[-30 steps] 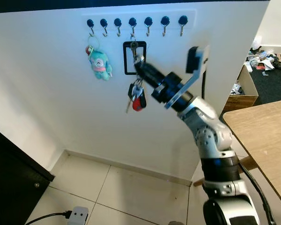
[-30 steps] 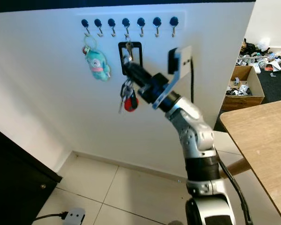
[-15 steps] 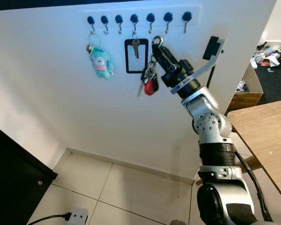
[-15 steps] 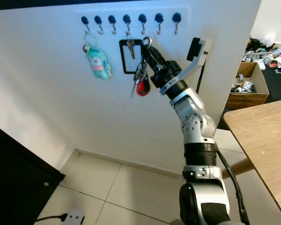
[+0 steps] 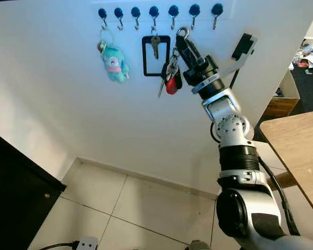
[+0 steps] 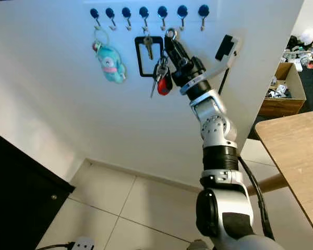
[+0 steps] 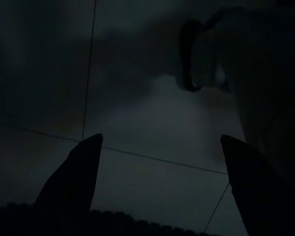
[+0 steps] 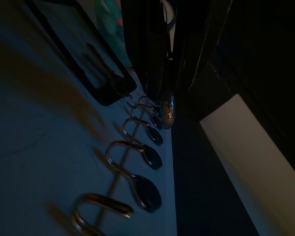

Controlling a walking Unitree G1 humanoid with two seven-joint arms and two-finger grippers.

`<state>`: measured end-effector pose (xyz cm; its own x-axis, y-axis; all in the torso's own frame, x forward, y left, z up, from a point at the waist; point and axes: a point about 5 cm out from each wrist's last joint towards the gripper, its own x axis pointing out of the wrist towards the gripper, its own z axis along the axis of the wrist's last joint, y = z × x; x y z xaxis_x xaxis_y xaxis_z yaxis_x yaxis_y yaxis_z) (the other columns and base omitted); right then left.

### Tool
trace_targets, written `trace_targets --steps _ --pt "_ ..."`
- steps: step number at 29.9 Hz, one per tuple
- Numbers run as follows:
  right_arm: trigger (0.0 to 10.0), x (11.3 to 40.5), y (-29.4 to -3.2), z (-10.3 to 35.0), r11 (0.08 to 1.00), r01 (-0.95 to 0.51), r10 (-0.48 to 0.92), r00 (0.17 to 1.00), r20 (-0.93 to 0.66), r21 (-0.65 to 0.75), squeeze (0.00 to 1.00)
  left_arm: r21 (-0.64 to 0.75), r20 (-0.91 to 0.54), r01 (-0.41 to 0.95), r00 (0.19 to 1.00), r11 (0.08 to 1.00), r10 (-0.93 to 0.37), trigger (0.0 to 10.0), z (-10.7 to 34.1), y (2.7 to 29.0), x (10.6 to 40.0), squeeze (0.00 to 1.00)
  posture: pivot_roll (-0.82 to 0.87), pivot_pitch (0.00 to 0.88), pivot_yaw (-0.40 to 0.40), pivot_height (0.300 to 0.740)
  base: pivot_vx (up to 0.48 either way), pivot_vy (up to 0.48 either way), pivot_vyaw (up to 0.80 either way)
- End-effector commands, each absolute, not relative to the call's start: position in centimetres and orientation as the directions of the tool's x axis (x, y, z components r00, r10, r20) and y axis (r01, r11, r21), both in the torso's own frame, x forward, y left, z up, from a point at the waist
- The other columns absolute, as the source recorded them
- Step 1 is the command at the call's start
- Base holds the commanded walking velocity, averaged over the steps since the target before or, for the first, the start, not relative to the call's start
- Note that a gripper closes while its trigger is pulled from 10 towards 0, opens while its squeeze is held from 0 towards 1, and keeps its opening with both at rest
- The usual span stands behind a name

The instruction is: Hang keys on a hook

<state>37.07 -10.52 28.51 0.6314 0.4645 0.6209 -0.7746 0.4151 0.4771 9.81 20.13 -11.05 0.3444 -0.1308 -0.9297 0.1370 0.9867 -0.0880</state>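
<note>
A row of several blue-headed metal hooks (image 5: 173, 12) runs along the top of the white wall. My right gripper (image 5: 182, 40) reaches up to it, shut on the silver ring of a key bunch (image 5: 170, 77) with a red fob. The ring sits just under the row, between the fifth and sixth hooks, and the keys dangle below the fingers. In the right wrist view the ring (image 8: 167, 111) shines at the shut fingertips, close beside the hooks (image 8: 137, 160); whether it touches one I cannot tell. My left gripper (image 7: 160, 147) hangs open over a dark tiled floor.
A teal plush keychain (image 5: 113, 63) hangs on the first hook and a black frame tag with a key (image 5: 155, 49) on the fourth. A black cabinet (image 5: 15, 192) stands lower left, a wooden table (image 5: 302, 140) at right, a power strip (image 5: 86, 243) on the floor.
My right gripper has moved the key bunch to the right, from in front of the black frame tag to just under the hooks. The camera has shifted as well.
</note>
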Motion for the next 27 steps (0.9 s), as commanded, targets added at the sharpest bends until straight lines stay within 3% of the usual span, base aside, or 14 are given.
trace_targets --steps 1,21,23,26,27 --pt "10.0 37.0 -10.1 29.3 0.388 -0.799 0.461 0.6 0.654 0.46 0.0 -0.073 -0.94 0.15 0.321 0.986 -0.118 10.0 -11.1 20.9 8.9 0.0 -0.07 0.183 0.133 0.74 0.0 0.0 0.0" --pt "10.0 37.4 -11.0 31.2 0.367 -0.832 0.414 0.547 0.727 0.417 0.0 -0.078 -0.938 0.157 0.323 0.984 -0.126 10.0 -11.2 20.8 8.4 0.0 -0.07 0.195 0.128 0.74 0.0 0.0 0.0" --pt "10.0 37.4 -11.0 31.2 0.366 -0.832 0.413 0.547 0.728 0.417 0.0 -0.077 -0.929 0.101 0.353 0.992 -0.108 10.0 -11.2 20.8 8.5 0.0 -0.07 0.195 0.128 0.74 0.0 0.0 0.0" --pt "10.0 37.3 -10.7 30.8 0.371 -0.834 0.447 0.545 0.709 0.407 0.0 -0.099 -0.891 -0.132 0.454 0.986 -0.029 10.0 -11.0 20.9 8.7 0.0 -0.08 0.186 0.12 0.74 0.0 0.0 0.0" --pt "10.0 37.3 -10.7 30.8 0.371 -0.834 0.447 0.545 0.709 0.407 0.0 -0.099 -0.891 -0.132 0.454 0.986 -0.029 10.0 -11.0 20.9 8.7 0.0 -0.08 0.186 0.12 0.74 0.0 0.0 0.0"
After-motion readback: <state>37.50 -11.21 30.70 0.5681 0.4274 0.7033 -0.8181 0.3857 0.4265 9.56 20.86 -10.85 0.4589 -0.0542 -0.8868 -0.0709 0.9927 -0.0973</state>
